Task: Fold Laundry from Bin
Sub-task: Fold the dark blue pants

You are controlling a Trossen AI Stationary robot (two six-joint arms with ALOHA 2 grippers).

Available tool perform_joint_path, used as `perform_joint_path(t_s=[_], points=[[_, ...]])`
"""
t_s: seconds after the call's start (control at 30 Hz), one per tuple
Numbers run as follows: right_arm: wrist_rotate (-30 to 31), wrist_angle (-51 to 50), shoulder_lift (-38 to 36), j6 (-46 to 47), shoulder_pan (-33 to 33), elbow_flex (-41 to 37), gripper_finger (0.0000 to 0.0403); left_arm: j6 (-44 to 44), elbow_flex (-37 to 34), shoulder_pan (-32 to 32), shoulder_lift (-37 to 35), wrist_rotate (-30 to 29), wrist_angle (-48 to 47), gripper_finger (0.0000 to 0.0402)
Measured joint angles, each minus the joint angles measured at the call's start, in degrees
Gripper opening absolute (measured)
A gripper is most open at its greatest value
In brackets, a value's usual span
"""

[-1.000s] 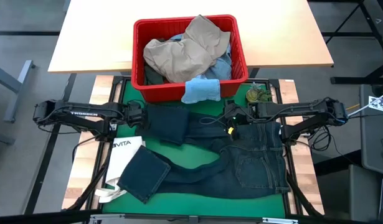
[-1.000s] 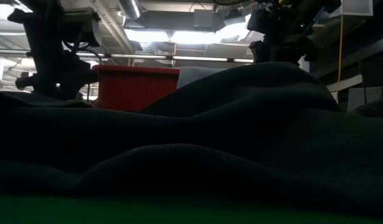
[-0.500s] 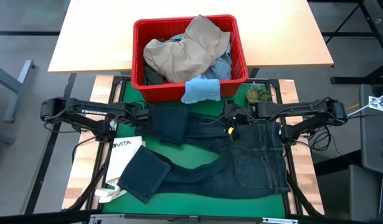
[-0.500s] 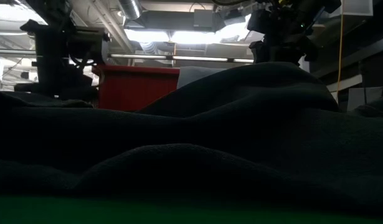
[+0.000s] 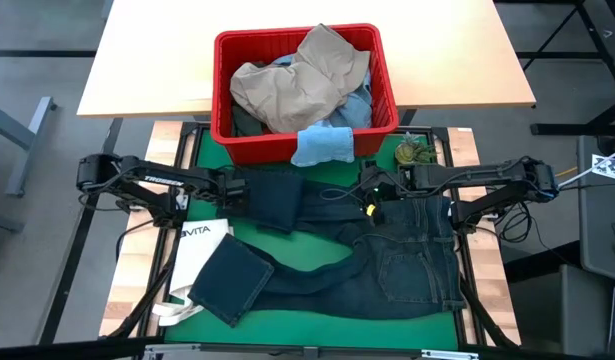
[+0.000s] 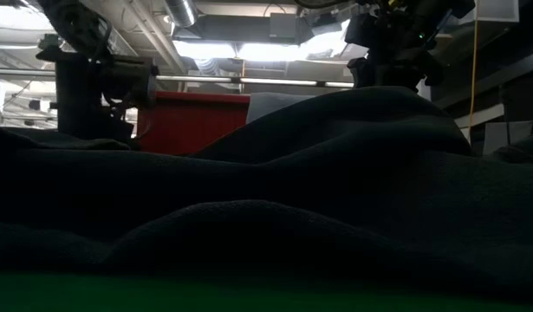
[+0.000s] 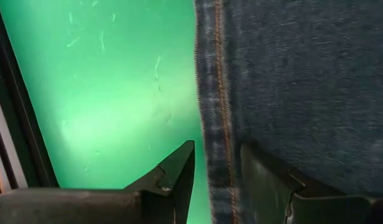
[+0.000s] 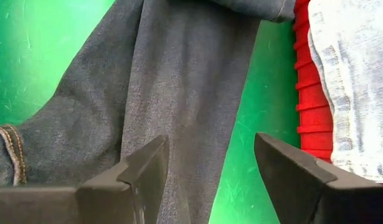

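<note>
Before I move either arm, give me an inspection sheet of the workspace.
Surface: green mat, mostly covered by cloth.
Job's things: dark jeans spread on the mat; red bin behind them, full of laundry, a tan garment on top, a light blue cloth over its front rim.
Clutter: white bag under one jeans leg; small green object beside the bin.
Grippers: left gripper straddles the jeans' seamed edge, not closed; right gripper open above the jeans.
Cables: wiring along the right arm.
Surroundings: wooden table under the bin.
</note>
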Motion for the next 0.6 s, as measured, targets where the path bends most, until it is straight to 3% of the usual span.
perform_joint_path(t_s=[0.4,0.6], points=[[0.0,0.04,0.0,0.0,0.0,0.0,0.0237,1.61,-2.24,0.02,0.38,-1.15,3.55,0.0118],[0.0,0.04,0.0,0.0,0.0,0.0,0.0237,1.41,-2.31,0.04,0.51,-0.56,5.78,0.0061]])
